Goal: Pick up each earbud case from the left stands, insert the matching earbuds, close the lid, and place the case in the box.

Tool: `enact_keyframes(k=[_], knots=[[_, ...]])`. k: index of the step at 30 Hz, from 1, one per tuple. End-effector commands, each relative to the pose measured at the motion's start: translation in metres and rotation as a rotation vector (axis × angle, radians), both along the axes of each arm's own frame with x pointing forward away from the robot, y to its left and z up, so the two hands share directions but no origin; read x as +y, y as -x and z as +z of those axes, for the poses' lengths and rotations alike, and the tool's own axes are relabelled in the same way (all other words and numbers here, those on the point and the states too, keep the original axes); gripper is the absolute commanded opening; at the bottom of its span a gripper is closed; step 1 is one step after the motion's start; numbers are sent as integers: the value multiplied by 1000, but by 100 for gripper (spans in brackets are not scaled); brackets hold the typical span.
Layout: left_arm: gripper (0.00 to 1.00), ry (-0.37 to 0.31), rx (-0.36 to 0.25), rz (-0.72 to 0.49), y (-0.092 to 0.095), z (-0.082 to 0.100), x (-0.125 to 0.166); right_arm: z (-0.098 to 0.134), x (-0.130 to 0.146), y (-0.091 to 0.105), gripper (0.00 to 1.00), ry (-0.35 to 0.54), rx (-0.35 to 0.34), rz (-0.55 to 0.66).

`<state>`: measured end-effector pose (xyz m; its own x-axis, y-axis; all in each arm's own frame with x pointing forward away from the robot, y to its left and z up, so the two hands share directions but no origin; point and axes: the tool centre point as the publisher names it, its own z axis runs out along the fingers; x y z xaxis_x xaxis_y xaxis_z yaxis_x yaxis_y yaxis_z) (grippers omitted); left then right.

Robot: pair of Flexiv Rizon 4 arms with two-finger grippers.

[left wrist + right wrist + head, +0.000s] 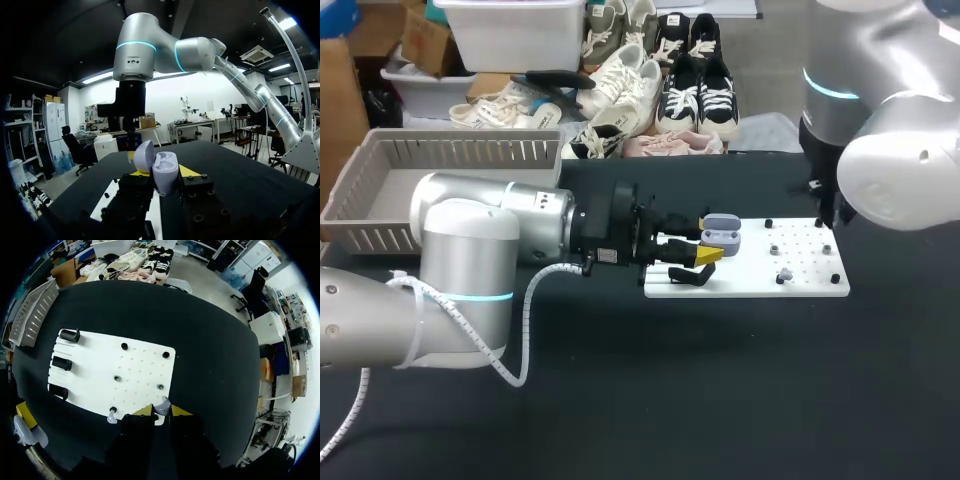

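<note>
Our left gripper [710,247] was clamped on the earbud case [167,169], its arm stretched level above the left edge of the white board [805,288], the grey basket [450,150] well apart. The case stood upright, lid open. Our right gripper [162,411] pinched an earbud [162,404] near the board's right edge.

The right claw [161,411] pinches a grey earbud [163,404] over the white board [95,365].

earbud case [163,172]: pale lavender, lid open, upright, gripped by left gripper [161,176] above white board's [810,262] left end | first earbud [162,406]: lavender, pinched at right gripper [162,410] tips | second earbud [111,415]: lying by board's near edge | box [460,150]: grey slatted basket, table's far left
</note>
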<state>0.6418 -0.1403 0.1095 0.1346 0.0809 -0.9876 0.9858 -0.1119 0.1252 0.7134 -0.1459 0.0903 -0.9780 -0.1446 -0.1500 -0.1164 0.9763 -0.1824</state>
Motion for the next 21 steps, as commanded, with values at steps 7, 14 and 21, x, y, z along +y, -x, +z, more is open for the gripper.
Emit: enact_keyframes(k=[7, 14, 21], knots=[[0, 3, -2, 3, 1, 0, 0, 39, 8, 27, 0, -13, -59, -297], [0, 3, -2, 3, 1, 0, 0, 48, 23, 47, 0, -75, -68, -372], [0, 3, -2, 3, 1, 0, 0, 47, 23, 49, 0, -101, -68, -389]])
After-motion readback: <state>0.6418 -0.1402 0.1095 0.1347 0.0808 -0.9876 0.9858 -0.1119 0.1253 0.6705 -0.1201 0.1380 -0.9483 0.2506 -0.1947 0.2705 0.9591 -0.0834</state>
